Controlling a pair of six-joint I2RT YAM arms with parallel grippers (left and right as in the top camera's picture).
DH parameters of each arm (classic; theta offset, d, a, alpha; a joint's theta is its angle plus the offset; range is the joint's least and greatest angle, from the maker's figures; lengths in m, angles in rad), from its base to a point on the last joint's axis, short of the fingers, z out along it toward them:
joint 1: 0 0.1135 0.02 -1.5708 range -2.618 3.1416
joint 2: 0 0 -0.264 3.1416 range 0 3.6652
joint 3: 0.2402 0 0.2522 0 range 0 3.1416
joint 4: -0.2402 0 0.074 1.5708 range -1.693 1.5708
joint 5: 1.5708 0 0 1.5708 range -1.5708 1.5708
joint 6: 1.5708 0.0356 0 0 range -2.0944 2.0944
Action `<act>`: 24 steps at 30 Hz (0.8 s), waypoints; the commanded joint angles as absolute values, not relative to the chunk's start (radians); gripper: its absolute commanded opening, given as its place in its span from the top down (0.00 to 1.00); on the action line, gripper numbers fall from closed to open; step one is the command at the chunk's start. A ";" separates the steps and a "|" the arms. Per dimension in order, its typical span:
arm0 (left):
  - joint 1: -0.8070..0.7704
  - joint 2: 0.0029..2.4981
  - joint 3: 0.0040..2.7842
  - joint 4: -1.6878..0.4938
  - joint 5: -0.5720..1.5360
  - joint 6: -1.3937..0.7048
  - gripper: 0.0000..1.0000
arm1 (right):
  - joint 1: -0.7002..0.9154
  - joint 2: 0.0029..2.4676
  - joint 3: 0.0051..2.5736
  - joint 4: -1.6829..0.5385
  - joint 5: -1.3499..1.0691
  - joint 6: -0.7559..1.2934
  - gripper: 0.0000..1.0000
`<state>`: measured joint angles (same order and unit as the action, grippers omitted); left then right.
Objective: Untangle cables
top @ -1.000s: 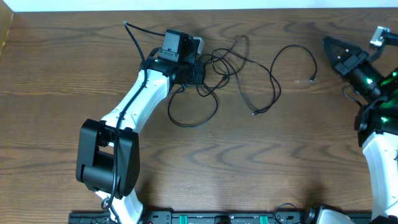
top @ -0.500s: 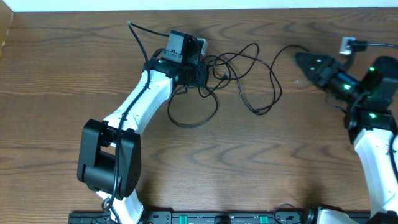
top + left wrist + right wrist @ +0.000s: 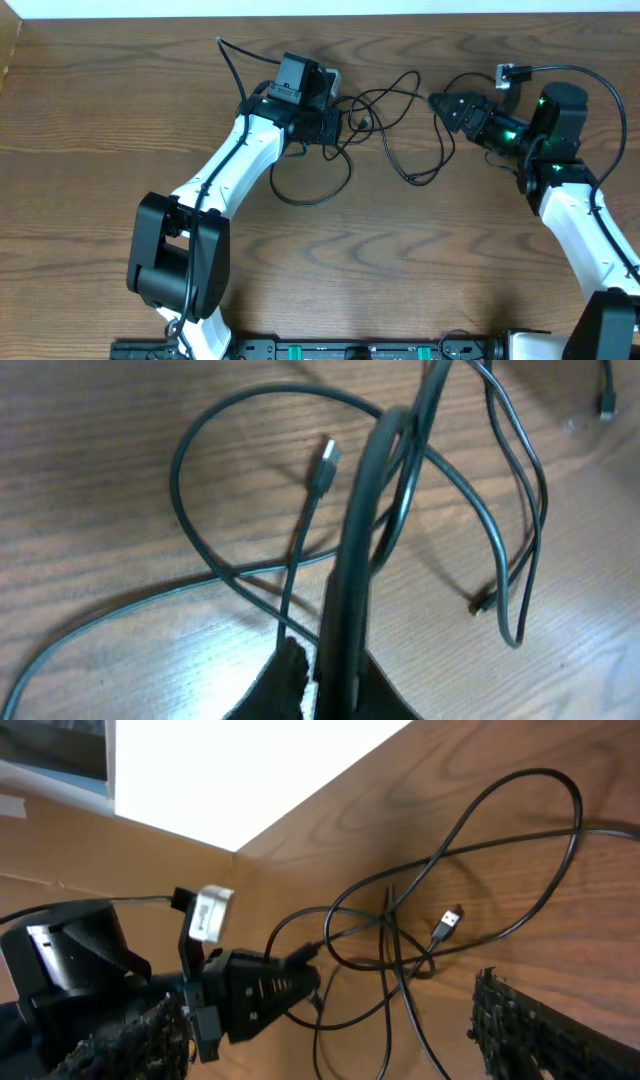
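From overhead, the cables (image 3: 381,97) lie on the wooden table (image 3: 100,130) near its far edge, between the two arms: a knot of thin black cords with one loop sagging toward the near side and another strand trailing out to the right. The left gripper (image 3: 338,120) sits at the left edge of the knot, and the right gripper (image 3: 441,103) points at the knot from the right, just beside the outer strand. In the left wrist view, the left gripper (image 3: 325,665) is clenched on one black cord, which rises from between its close-set fingers (image 3: 287,678) and passes up into the crossing strands; a USB plug (image 3: 328,455) lies inside a wide loop on the wood. In the right wrist view, the right gripper (image 3: 325,1010) is released, its textured fingers (image 3: 530,1030) spread wide with nothing between them. The cables (image 3: 545,773) lie ahead of it on the table, looping and crossing, with a small plug (image 3: 448,925) among them. The left gripper (image 3: 300,982) shows at their far end.
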<state>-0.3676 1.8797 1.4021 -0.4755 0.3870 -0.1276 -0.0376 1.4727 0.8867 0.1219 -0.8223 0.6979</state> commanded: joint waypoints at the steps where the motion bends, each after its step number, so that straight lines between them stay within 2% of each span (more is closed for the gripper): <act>1: -0.366 1.887 1.411 -0.487 0.384 -0.120 0.73 | -0.032 1.473 0.894 0.131 -0.809 0.675 0.12; 3: -0.366 1.887 1.411 -0.487 0.384 -0.120 0.71 | -0.032 1.473 0.894 0.131 -0.809 0.675 0.12; 4: -0.366 1.887 1.411 -0.487 0.384 -0.120 0.76 | -0.032 1.473 0.894 0.130 -0.809 0.675 0.12; 5: -0.366 1.887 1.411 -0.487 0.384 -0.120 0.92 | -0.032 1.473 0.894 0.131 -0.809 0.675 0.12; 16: -0.365 1.887 1.411 -0.497 0.369 -0.079 0.92 | -0.022 1.473 0.894 0.105 -0.739 0.669 0.16; 24: -0.369 1.824 1.411 -0.568 0.419 -0.006 0.93 | 0.053 1.533 0.894 0.088 -0.582 0.713 0.12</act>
<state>-0.3676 1.8774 1.4021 -0.5442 0.3862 -0.0723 0.0151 1.4906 0.8867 0.0792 -0.6704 0.6842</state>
